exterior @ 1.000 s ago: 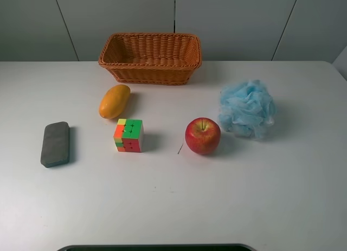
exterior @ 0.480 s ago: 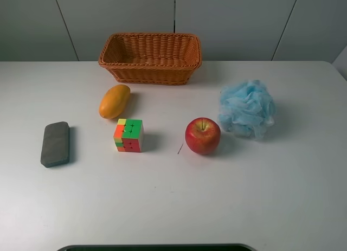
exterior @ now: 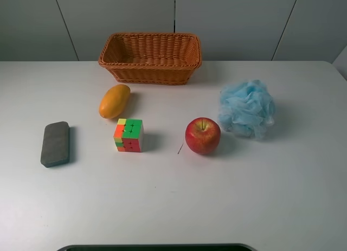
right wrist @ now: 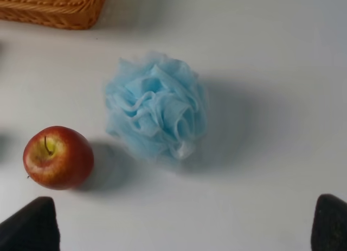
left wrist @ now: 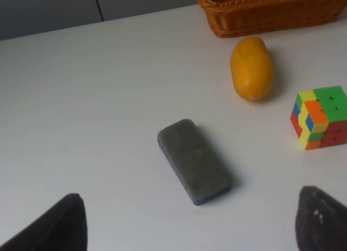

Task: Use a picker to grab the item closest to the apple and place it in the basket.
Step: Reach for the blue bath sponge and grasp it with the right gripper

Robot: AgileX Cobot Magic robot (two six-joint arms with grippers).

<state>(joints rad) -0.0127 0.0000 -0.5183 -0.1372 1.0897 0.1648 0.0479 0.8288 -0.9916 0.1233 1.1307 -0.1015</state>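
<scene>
Fluffy light-blue mesh pouf (exterior: 247, 108) just beside round red apple (exterior: 203, 135), roundish, no clear long axis; left hand (left wrist: 187, 226) and right hand (right wrist: 179, 226) spread wide, empty.

Holding the left end effector (left wrist: 188, 225) and the right end effector (right wrist: 179, 224) aloft with jaws spread wide. Showing only dark fingertips (left wrist: 54, 226) in each wrist view.

- The white worktop (exterior: 162, 197) carries six things, all apart from one another.
- A wicker basket (exterior: 149, 75) stands at the far edge, near the middle.
- A mango (exterior: 114, 101) lies just in front of the basket's left end.
- A puzzle cube (exterior: 129, 135) sits near the mango, with a grey block (exterior: 55, 143) further left.
- An apple (exterior: 203, 135) stands right of the cube, with a blue bath puff (exterior: 246, 108) just beside it.
</scene>
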